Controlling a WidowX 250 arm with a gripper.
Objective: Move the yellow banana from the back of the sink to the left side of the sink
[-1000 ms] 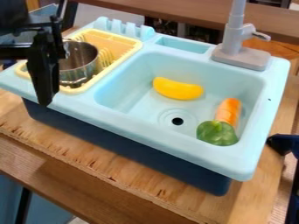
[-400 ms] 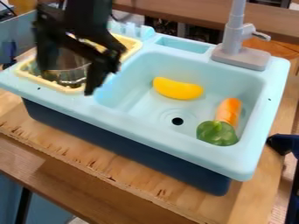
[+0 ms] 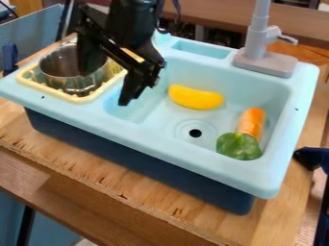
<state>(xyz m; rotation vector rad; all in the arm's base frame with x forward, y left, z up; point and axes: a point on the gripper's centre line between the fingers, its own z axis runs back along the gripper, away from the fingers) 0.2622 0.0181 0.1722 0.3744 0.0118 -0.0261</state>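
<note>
The gripper [image 3: 105, 88] is over the left side of the sink, its fingers spread apart with nothing between them. One finger is in front of the metal pot [image 3: 59, 67], and the other hangs over the basin's left edge. The pot stands in the yellow dish rack [image 3: 82, 99]. Inside the light blue basin lies a yellow banana [image 3: 196, 97], to the right of the gripper. An orange carrot [image 3: 251, 122] rests at the basin's right side, its lower end against a green pepper [image 3: 238, 146].
A grey faucet [image 3: 265, 62] rises at the sink's back right. The sink's rim [image 3: 186, 158] runs along the front above a dark blue base. Wooden table surface [image 3: 103, 178] lies in front, and a dark object [image 3: 311, 157] is at the right edge.
The gripper has moved right, from over the rack's left side to the basin's left edge, uncovering more of the pot. The banana, carrot and pepper have stayed put.
</note>
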